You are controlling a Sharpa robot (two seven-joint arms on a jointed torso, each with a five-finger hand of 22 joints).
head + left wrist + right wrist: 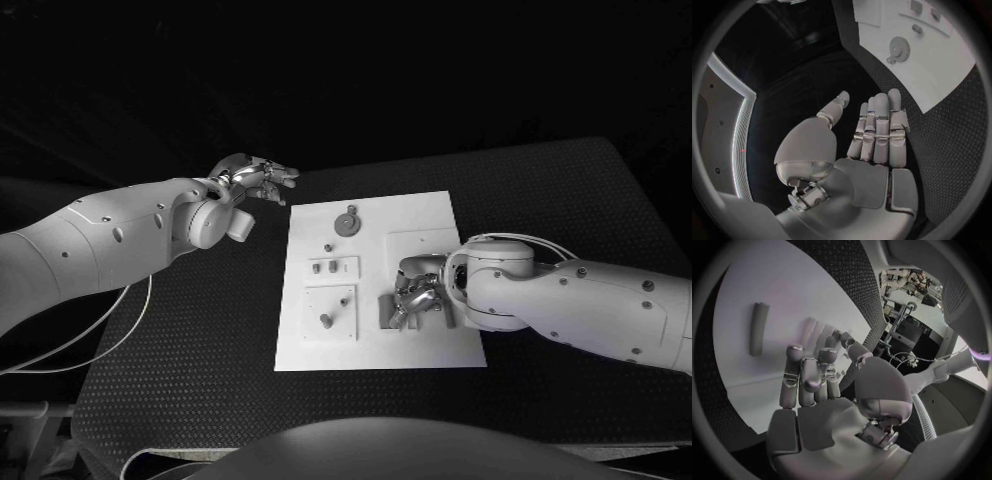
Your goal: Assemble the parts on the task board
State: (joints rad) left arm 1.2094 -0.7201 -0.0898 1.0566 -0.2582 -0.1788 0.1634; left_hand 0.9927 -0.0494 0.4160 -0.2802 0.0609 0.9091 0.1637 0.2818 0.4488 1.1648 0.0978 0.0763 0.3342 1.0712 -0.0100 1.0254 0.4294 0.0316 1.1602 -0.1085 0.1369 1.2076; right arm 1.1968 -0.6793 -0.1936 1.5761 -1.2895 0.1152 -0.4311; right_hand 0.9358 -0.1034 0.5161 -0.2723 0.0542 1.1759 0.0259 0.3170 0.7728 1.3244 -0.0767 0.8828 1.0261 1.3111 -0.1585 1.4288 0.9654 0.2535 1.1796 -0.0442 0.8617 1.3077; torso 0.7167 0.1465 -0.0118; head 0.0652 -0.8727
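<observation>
While the left hand [254, 180] hovers off the task board's [433, 215] far left corner, fingers straight and apart, holding nothing, the right hand [415, 300] hangs over the board's near right part, fingers loose and empty. A round geared part [346, 222] lies near the board's far edge; a peg [758, 328] lies flat beyond the right fingertips. No writing is readable.

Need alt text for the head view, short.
Head view, looking down on a black table with a white task board in the middle. The right hand rests low over the board's right side, fingers loosely curled, holding nothing visible. The left hand hovers open off the board's far left corner; a gear-shaped part and smaller parts lie on the board.
</observation>
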